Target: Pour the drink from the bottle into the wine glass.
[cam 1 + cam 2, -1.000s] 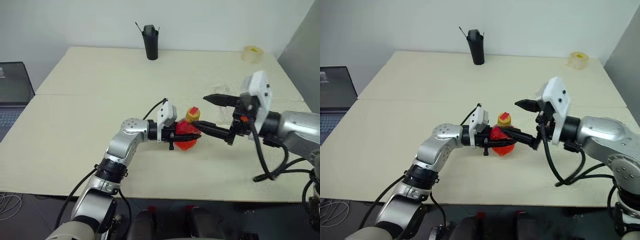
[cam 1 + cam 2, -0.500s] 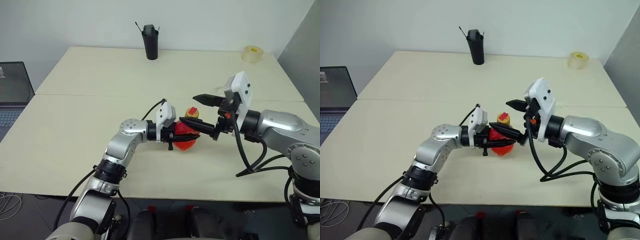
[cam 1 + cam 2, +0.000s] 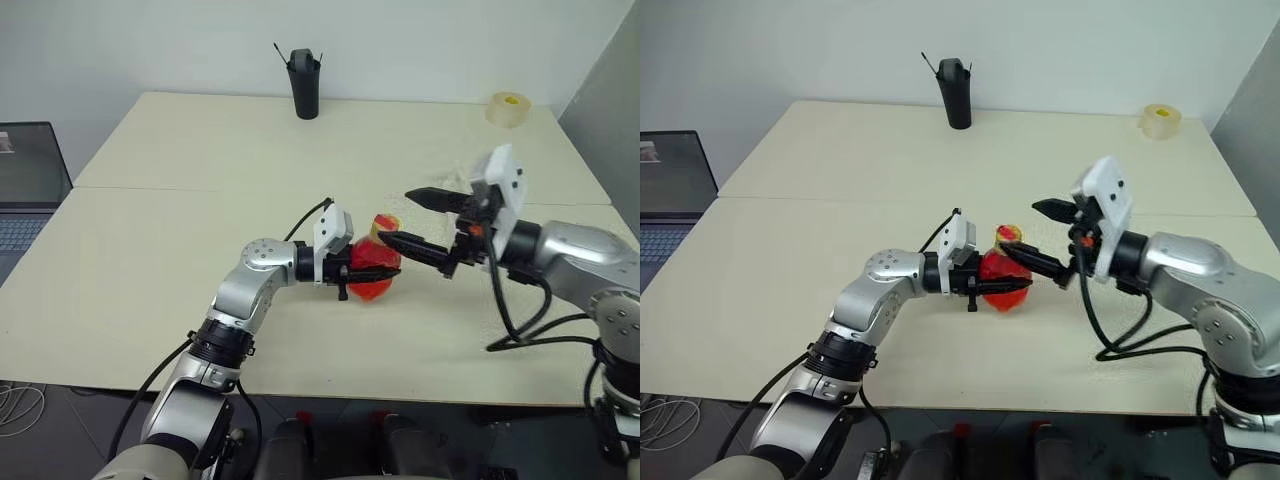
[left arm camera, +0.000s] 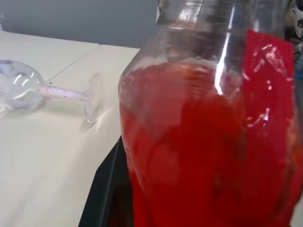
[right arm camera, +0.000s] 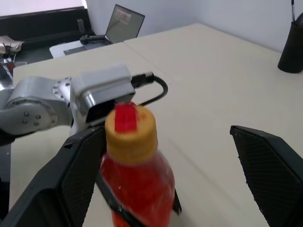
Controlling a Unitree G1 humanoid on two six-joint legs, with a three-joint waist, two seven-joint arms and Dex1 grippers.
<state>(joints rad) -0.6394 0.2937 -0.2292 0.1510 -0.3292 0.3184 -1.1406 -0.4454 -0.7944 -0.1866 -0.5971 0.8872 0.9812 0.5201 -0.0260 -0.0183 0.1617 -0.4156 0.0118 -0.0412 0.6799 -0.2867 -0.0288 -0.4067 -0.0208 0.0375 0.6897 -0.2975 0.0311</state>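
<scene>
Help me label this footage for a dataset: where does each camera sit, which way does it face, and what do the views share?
Left eye and right eye views: on the head, looking forward and down at the table; both arms show, the left end effector shut on the bottle, the right end effector open.
Left wrist view: on the left wrist, close against the bottle's drink, the wine glass lying on its side beyond.
Right wrist view: on the right wrist, looking between its fingers at the yellow cap and the left arm.
Shared: the bottle appears in all.

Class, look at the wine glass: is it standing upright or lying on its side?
On its side. In the left wrist view the wine glass lies on the table, stem level, foot on edge.
</scene>
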